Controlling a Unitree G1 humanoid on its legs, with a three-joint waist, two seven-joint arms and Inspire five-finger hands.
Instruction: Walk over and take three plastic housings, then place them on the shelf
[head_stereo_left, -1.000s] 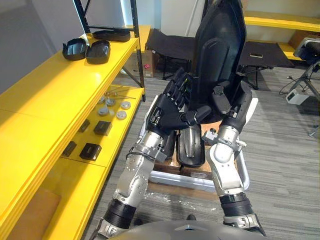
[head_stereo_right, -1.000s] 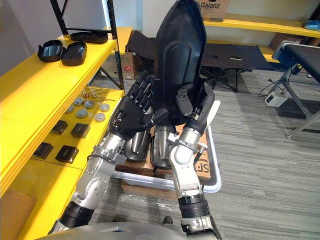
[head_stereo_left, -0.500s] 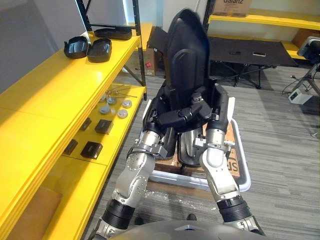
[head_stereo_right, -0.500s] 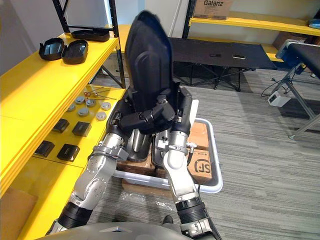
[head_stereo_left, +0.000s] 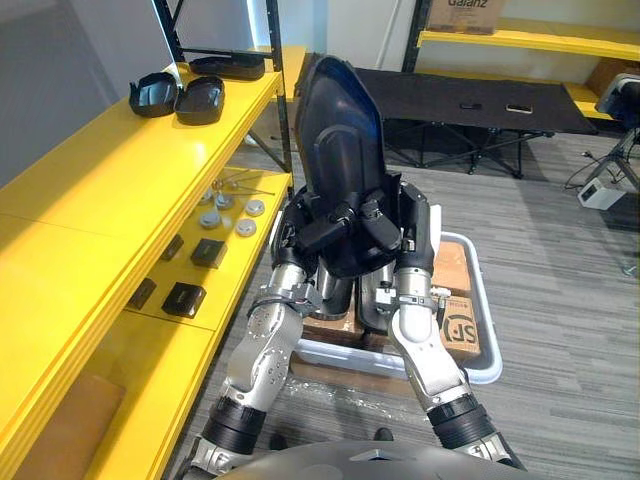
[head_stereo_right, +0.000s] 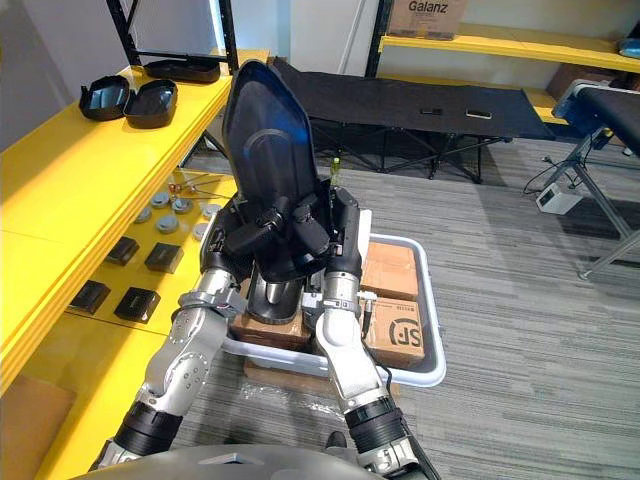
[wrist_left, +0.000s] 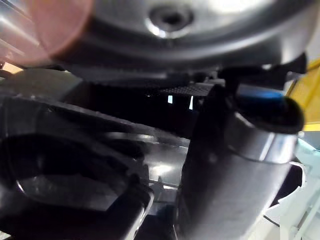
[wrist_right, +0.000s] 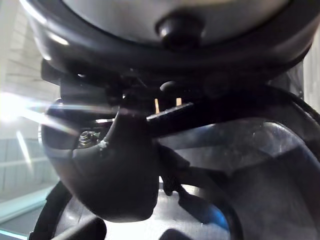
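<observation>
A big black plastic housing (head_stereo_left: 340, 150) was held upright, with the right hand (head_stereo_left: 405, 222) curled tight round its lower part and the left hand still closing on it. Under the hands, more housings (head_stereo_left: 380, 305) were left in a white bin (head_stereo_left: 486, 320) (two, it seemed). Passing it to the left hand was the step in hand. A swing out past the left hand, onto the yellow shelf (head_stereo_left: 120, 190), was needed next. Small dark shells (head_stereo_left: 196, 102), far beyond the left hand, were not in the way.

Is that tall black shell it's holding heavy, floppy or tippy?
Probably stiff: the black housing stands upright without sagging. Likely light, since it looks like a hollow shell. Towering above the left hand and right hand, it may tip.
</observation>
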